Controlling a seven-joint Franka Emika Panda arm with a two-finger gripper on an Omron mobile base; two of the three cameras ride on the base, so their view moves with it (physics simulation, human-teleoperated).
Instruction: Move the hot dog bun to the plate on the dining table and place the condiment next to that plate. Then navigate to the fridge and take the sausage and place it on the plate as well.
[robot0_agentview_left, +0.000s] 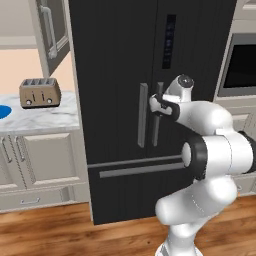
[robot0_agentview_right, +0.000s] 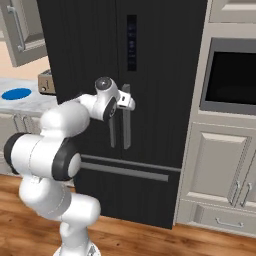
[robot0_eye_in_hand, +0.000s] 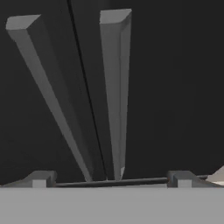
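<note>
Black fridge (robot0_agentview_left: 120, 75) directly before open end effector (robot0_eye_in_hand: 111, 178).

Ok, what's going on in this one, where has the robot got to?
The robot has pulled up in front of the black fridge, whose doors are shut. Its gripper is raised to the two long grey handles where the doors meet, with the jaws open and nothing in them. In the hand view the right-hand handle sits between the fingertips, so it looks about to grab one and pull, though no grip has been made yet. A toaster sits on the counter to the left.
</note>
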